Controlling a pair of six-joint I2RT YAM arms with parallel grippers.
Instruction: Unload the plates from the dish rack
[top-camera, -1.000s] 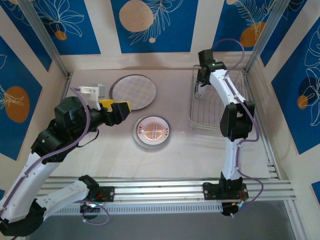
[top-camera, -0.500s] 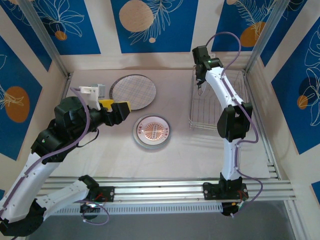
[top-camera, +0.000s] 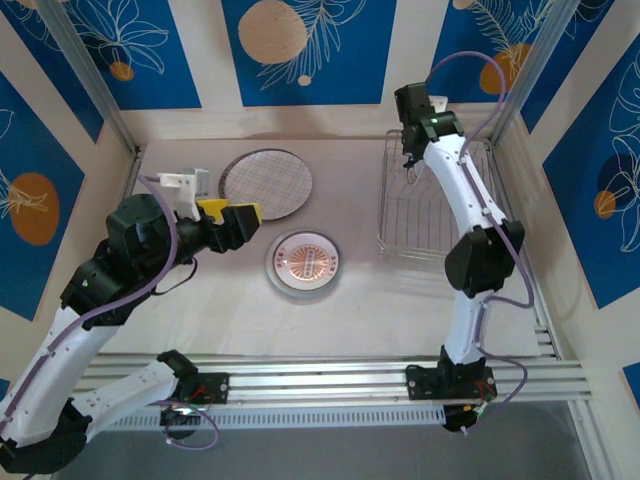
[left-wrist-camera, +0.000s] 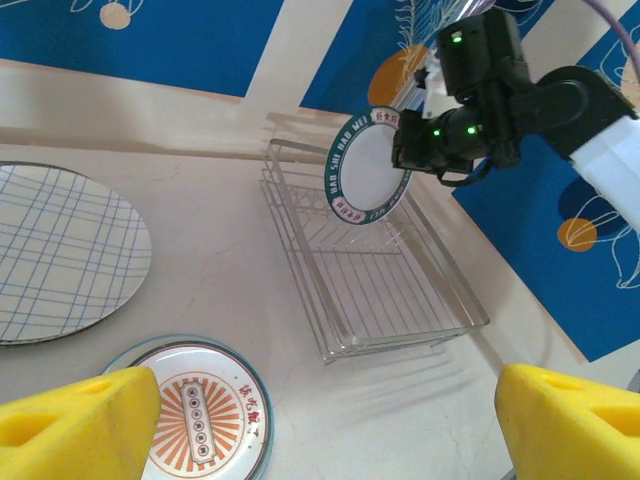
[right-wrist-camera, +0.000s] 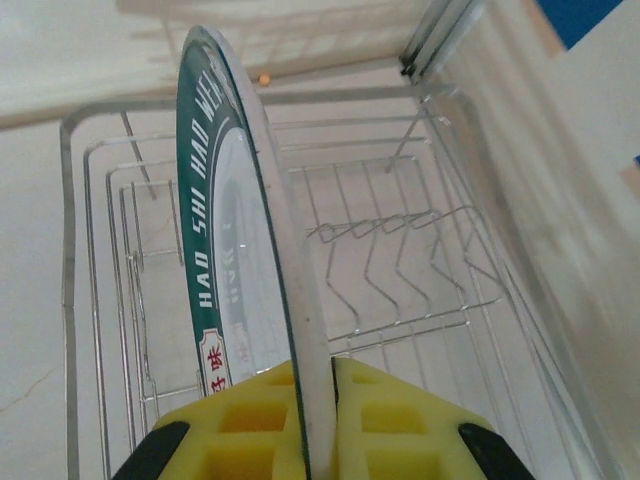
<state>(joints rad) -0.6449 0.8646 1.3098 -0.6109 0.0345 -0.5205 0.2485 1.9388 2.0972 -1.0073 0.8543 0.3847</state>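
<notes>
1. Left gripper (top-camera: 250, 215) hangs well to the left of the rack (top-camera: 432, 228). Its jaws are spread wide and its yellow pads (left-wrist-camera: 80, 425) stand far apart, with bare table (top-camera: 350, 320) showing between them. It points toward the rack.
2. Between that gripper and the rack, level with the rack's near edge, the orange plate (top-camera: 304, 262) lies flat on the table, apart from the rack.
3. Farther back, left of the rack and level with its far half, the checked plate (top-camera: 265, 184) also lies flat. Its near edge is close to the orange plate, with a sliver of table between them.
4. On the right of the table stands the rack itself, a silver wire basket with raised sides and zigzag slots in its floor.
5. Over the rack's far end, the right gripper (left-wrist-camera: 408, 160) is clamped on the green-rimmed plate (left-wrist-camera: 365, 165), one yellow pad (right-wrist-camera: 400, 425) on each face at the rim.
6. That plate stands upright on edge, its white face turned to the rack's left. The green rim carries white letters and a red mark.
7. Whether the plate's lower edge touches the rack's wires cannot be told.
</notes>
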